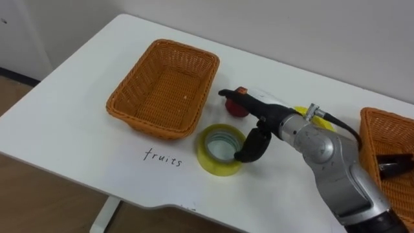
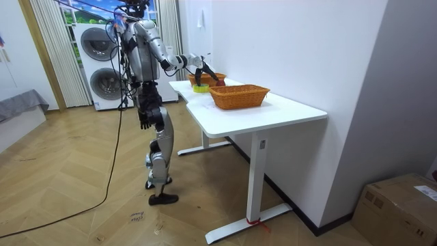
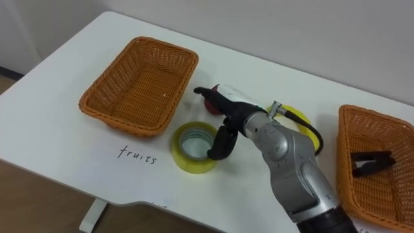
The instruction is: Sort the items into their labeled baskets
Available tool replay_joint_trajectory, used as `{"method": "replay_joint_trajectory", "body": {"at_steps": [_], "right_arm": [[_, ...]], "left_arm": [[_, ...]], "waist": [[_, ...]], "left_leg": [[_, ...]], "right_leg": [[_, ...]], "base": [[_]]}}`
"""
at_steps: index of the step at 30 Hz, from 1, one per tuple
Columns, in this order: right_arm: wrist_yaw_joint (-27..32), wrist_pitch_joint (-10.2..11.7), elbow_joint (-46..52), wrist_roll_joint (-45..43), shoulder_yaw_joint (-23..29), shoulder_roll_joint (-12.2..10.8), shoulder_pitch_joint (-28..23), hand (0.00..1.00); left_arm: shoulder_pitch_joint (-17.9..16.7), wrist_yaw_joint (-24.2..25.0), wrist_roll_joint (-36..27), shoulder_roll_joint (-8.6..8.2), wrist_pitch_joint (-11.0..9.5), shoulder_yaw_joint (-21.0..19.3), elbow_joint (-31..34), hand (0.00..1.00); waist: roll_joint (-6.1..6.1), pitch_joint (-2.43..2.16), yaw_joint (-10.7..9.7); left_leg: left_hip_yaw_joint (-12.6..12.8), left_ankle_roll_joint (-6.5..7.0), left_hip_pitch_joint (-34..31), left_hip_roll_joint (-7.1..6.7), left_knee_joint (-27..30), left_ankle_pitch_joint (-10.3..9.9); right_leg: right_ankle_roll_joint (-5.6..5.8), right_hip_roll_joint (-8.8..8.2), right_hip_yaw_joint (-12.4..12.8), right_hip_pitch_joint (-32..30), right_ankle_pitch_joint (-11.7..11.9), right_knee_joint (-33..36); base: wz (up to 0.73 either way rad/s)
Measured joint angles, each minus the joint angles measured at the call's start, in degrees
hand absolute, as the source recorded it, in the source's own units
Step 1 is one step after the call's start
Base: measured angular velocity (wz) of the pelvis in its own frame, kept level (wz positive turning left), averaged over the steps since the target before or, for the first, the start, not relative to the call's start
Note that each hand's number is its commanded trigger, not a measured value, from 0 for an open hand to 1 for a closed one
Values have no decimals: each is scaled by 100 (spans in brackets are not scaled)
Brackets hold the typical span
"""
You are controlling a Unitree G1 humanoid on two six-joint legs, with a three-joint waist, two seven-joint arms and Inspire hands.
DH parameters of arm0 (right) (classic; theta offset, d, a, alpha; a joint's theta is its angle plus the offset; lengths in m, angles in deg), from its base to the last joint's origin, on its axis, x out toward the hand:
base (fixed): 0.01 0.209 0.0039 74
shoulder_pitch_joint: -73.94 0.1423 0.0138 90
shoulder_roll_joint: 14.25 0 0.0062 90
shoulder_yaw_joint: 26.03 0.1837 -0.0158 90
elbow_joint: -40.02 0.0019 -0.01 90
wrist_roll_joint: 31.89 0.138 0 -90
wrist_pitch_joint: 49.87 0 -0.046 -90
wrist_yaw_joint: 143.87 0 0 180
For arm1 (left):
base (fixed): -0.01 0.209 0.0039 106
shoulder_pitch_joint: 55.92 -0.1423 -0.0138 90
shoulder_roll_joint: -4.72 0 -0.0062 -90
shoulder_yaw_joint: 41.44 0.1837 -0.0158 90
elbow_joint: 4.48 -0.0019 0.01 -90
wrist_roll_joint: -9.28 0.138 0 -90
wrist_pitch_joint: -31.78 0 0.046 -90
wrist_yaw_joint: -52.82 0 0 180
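Two wicker baskets stood on one white table (image 1: 58, 123) in the left eye view. The left basket (image 1: 165, 97) was empty, with the handwritten word "fruits" (image 1: 163, 157) on the table in front of it. The right basket (image 1: 367, 133) was cut off by the picture's edge and held one black item (image 1: 396, 165). Between the baskets lay one yellow tape roll (image 1: 210, 162), flat, just beside the left basket's near corner. The right robot hand (image 1: 265, 116) reached over it, held open: its fingers (image 1: 231, 94) stretched straight above one small red fruit (image 1: 238, 110), and its thumb (image 1: 249, 147) hung down to the tape roll's rim. Whether the thumb pressed on the rim could not be told.

One robot stood upright at the table's long side in the room view, its right arm stretched out over the table between the baskets. The left robot hand (image 2: 145, 117) hung by its hip; how it was held could not be told. Two washing machines (image 2: 102, 65) stood stacked behind the robot, and one cardboard box (image 2: 403, 205) sat on the floor at the room view's right.

Most of the right basket appeared in the right eye view, with the black item lying on its floor. One yellow thing (image 3: 299, 117) lay on the table behind the forearm, partly hidden.
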Motion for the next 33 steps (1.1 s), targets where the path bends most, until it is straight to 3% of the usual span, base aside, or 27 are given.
{"method": "replay_joint_trajectory", "body": {"at_steps": [10,33], "right_arm": [[-84,-17,8,-1,-9,0,-34,0],[-23,-21,28,211,-5,-2,-80,0]], "left_arm": [[52,-25,38,1,1,-3,-5,0],[42,156,17,1,44,-126,-13,0]], "waist": [[-79,-56,122],[-81,-45,141]], "left_leg": [[3,-3,9,2,-3,3],[-6,-3,-1,-1,-2,5]], "right_leg": [[-1,4,7,7,0,0],[-1,-1,-1,10,0,2]], "base": [[0],[0]]}}
